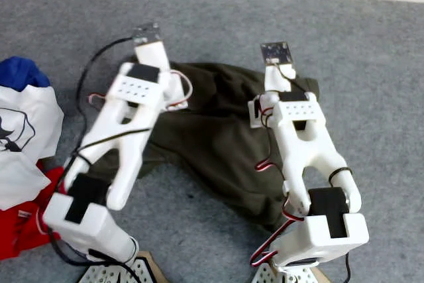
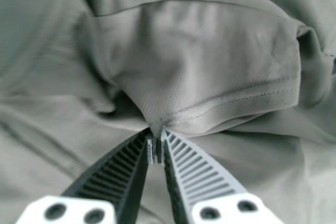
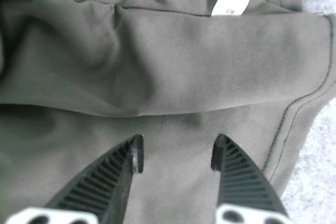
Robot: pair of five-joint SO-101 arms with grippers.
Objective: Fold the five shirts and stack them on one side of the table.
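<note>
An olive-green shirt lies crumpled across the middle of the grey table. My left gripper is shut on a hemmed fold of the olive shirt, pinching the cloth at its tips. My right gripper stands open just above the same shirt near a hem, where a white label shows. In the high view the left arm reaches over the shirt's far left part and the right arm over its far right part.
At the table's left edge lies a pile of other shirts: a white one with a black print, a blue one behind it and a red one below. Bare grey table surrounds the olive shirt at the right and back.
</note>
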